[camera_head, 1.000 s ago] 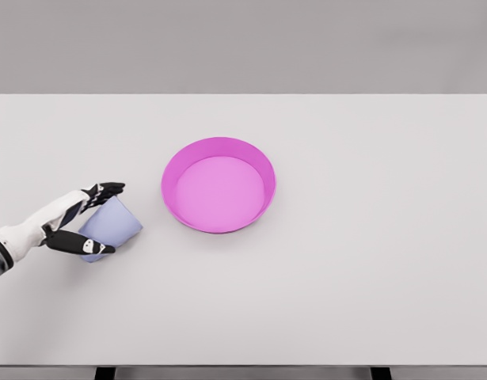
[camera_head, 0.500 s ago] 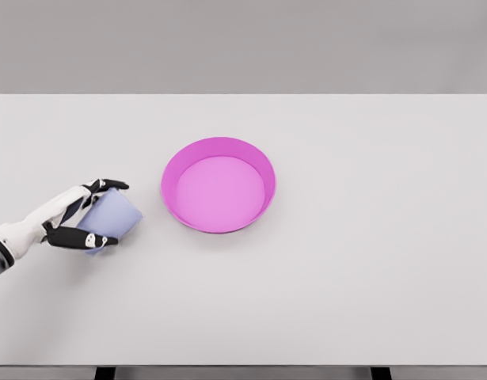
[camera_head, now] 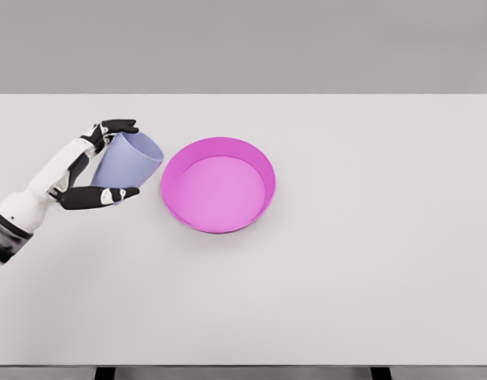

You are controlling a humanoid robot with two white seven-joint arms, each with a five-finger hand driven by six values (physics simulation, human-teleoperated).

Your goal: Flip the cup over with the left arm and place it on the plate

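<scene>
A pale lavender cup [camera_head: 127, 161] hangs tilted above the table, its wider end pointing up and to the right. My left hand [camera_head: 108, 162] is shut on it, dark fingers over its top side and the thumb under its lower side. The hand and cup are just left of the magenta plate [camera_head: 218, 184], a shallow round dish with a raised rim lying near the middle of the white table [camera_head: 370, 253]. Nothing lies in the plate. The right arm does not show.
My left hand has lifted the cup off the table and carried it up and to the right, closer to the plate. The cup has tilted more upright.
</scene>
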